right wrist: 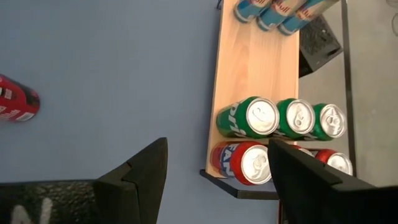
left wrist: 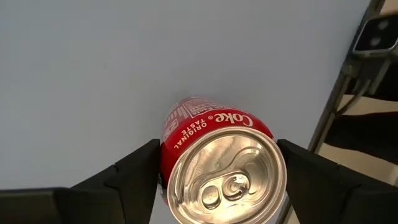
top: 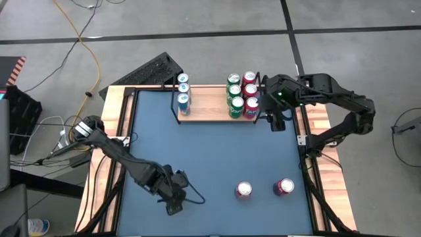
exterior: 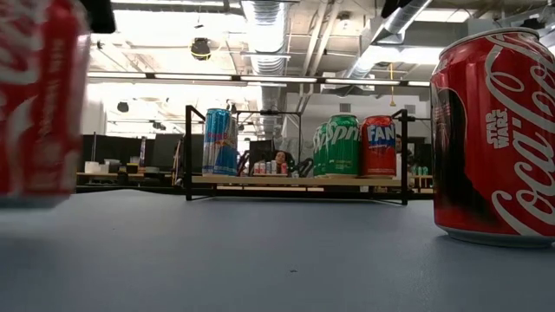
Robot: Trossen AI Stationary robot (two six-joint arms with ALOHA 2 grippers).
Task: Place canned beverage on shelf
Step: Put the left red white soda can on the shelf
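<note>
My left gripper (top: 174, 197) is near the table's front left and is shut on a red Coke can (left wrist: 217, 168). The gripper hides this can in the high view. In the low view it shows as a blurred red can (exterior: 39, 100). The light-wood shelf (top: 210, 105) stands at the far edge. It holds three blue cans (top: 183, 92) at its left end, and green cans (top: 233, 95) and red cans (top: 250, 95) at its right end. My right gripper (right wrist: 217, 180) hangs open above the shelf's right end (top: 275, 117) with nothing between its fingers. My left gripper pinches the Coke can's side wall (left wrist: 166, 158) between its two fingers, one on each opposite side, just below the top rim. The fingers slant steeply down from above. The can stands upright, and in the low view its bottom (exterior: 35, 198) looks slightly off the table.
Two more red cans (top: 244, 190) (top: 283, 187) stand on the blue table top near the front right. One of them fills the right of the low view (exterior: 494, 139). The middle of the shelf board (top: 207, 99) is bare. A large black box lies beyond the far left corner.
</note>
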